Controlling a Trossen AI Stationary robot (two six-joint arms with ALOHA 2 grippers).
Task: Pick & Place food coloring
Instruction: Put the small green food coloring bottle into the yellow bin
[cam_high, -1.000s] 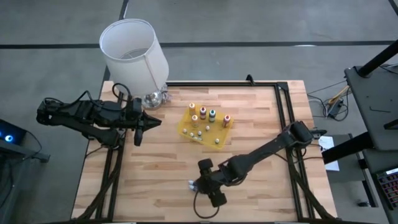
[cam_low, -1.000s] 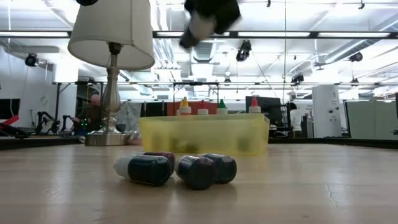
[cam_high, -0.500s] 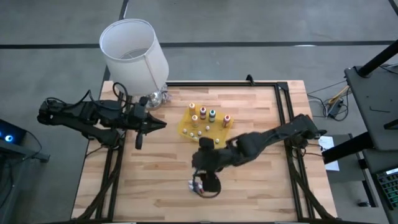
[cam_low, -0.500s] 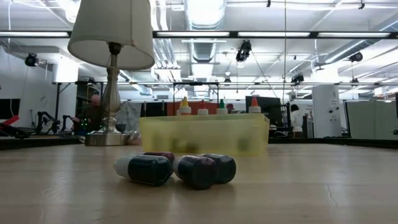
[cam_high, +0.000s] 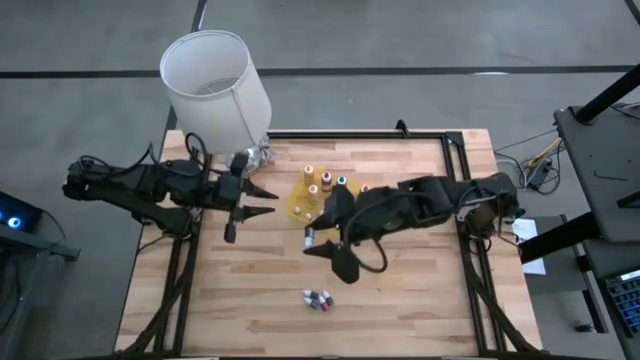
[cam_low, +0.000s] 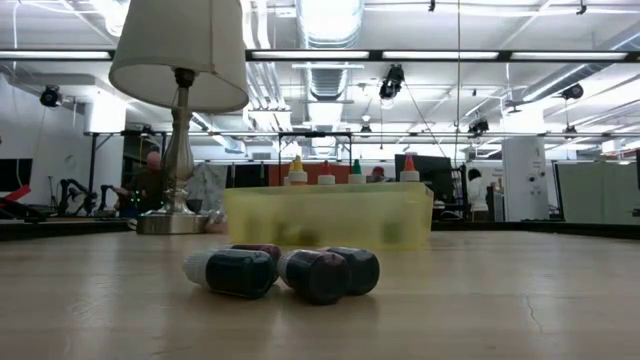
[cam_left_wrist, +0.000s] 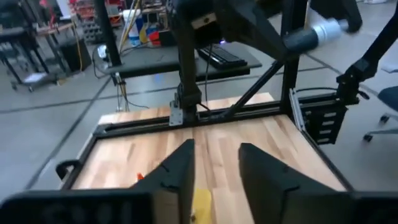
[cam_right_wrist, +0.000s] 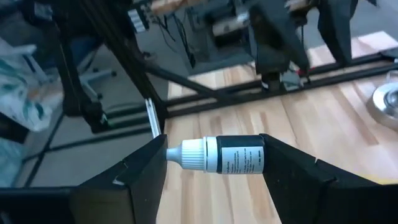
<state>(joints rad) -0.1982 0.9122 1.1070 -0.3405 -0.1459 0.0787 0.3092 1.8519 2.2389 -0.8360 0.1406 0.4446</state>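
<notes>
While the right gripper (cam_right_wrist: 211, 163) holds a small dark bottle (cam_right_wrist: 233, 155) end to end, it looks light and maybe slippery; the left gripper (cam_left_wrist: 214, 163) waits open.

Bright overhead ceiling lights (cam_low: 330, 20) glare in the low view; wrist views blur softly.
</notes>
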